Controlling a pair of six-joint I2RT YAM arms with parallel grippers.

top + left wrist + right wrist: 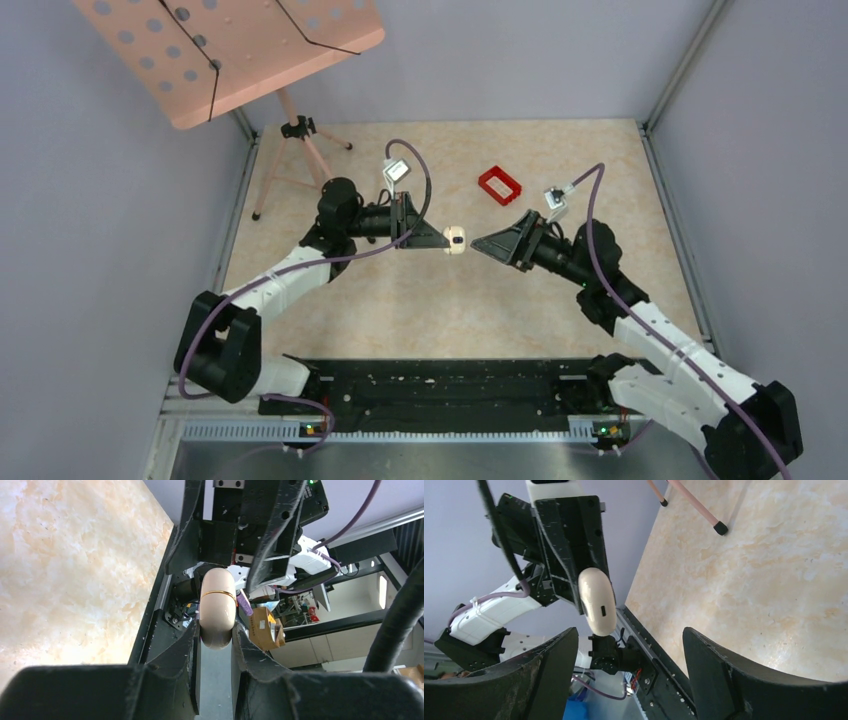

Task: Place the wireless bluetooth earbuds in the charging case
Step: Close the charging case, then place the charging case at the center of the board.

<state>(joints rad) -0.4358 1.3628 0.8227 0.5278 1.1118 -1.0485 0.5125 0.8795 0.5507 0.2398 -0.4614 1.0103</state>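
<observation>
The right gripper point(629, 632) stands with its dark fingers point(549, 670) spread wide, nothing between them, their tips just short of the charging case point(218, 610) and not touching it. The left gripper point(216, 630) clamps the case's lower end, holding it above the table. The case is a cream pebble with a thin gold seam. A small red tray point(500, 185) lies beyond the case, to its right.
</observation>
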